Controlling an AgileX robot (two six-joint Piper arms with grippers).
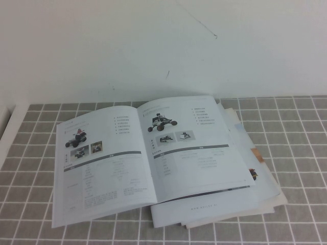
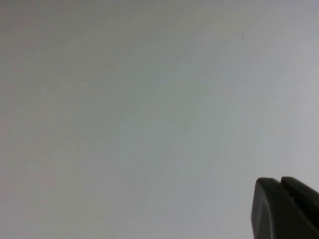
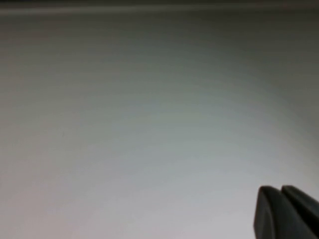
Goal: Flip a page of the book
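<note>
The book (image 1: 148, 158) lies open on the tabletop (image 1: 296, 204), partly on top of a pile of loose sheets (image 1: 255, 173) that sticks out to its right and front. The page (image 1: 191, 148) is the right-hand leaf, lying flat. A wall (image 1: 153, 46) stands behind. The left pincer (image 2: 284, 209) and right pincer (image 3: 284, 211) each show only in their own wrist views, against blank surface, away from the book.

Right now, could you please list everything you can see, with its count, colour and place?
book: one, white glossy pages, lying open on the table's middle.
page: one, white with a black buggy photo, the book's right-hand leaf, lying flat.
loose sheets: a messy pile, white, under and to the right of the book.
table: one, grey tiles with white lines.
wall: white, behind the table.
left gripper: one, black, facing a blank pale surface, away from the book.
right gripper: one, black, likewise away from the book.
</note>
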